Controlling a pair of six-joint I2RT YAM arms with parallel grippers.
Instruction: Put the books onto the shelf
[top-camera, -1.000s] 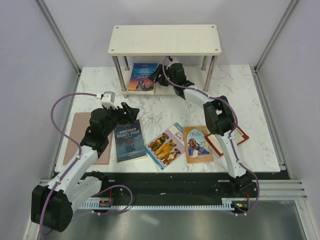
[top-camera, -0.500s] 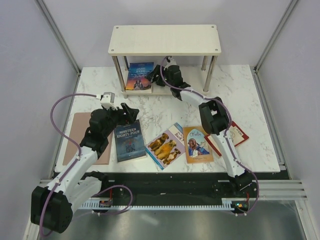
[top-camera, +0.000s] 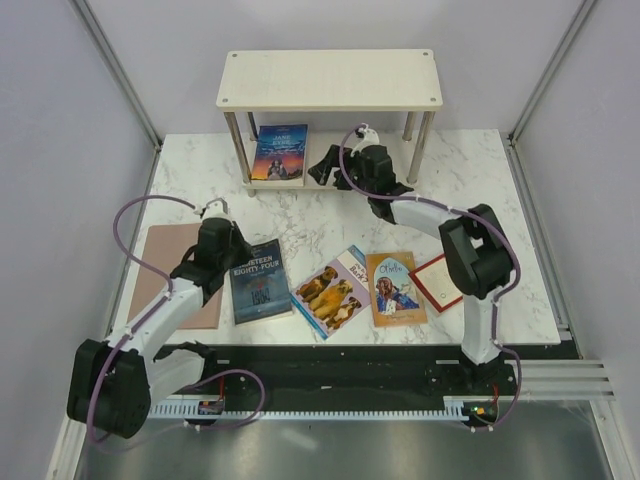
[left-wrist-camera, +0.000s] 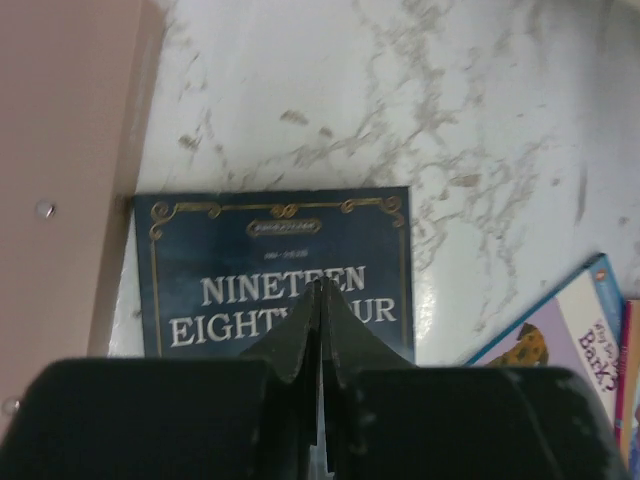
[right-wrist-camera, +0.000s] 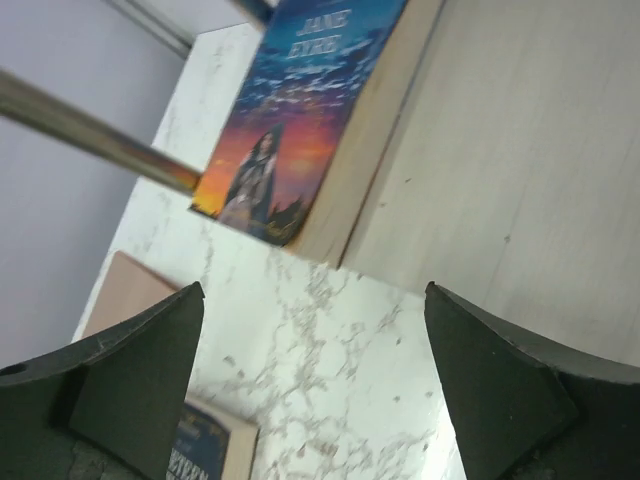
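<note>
The shelf (top-camera: 330, 80) stands at the back, and the blue-covered book (top-camera: 280, 152) lies on its lower board (right-wrist-camera: 500, 180). My right gripper (top-camera: 325, 168) is open and holds nothing, just in front of that board and right of the book (right-wrist-camera: 300, 110). On the marble lie the dark blue "Nineteen Eighty-Four" (top-camera: 260, 282), the pale blue dogs book (top-camera: 332, 290), the tan portrait book (top-camera: 394, 288) and the red-bordered white book (top-camera: 440, 282). My left gripper (top-camera: 238, 256) is shut with nothing between its fingers. Its tips (left-wrist-camera: 320, 285) are over the dark blue cover (left-wrist-camera: 275, 230).
A thick pinkish-brown board (top-camera: 165, 270) lies left of the dark blue book, touching its edge (left-wrist-camera: 60, 150). Silver shelf posts (right-wrist-camera: 90, 135) stand at the shelf corners. Grey walls close in the table on three sides.
The right gripper let go of the blue-covered book on the lower board, drew back to the right and opened wider. The left gripper shut and came down over the dark blue book.
</note>
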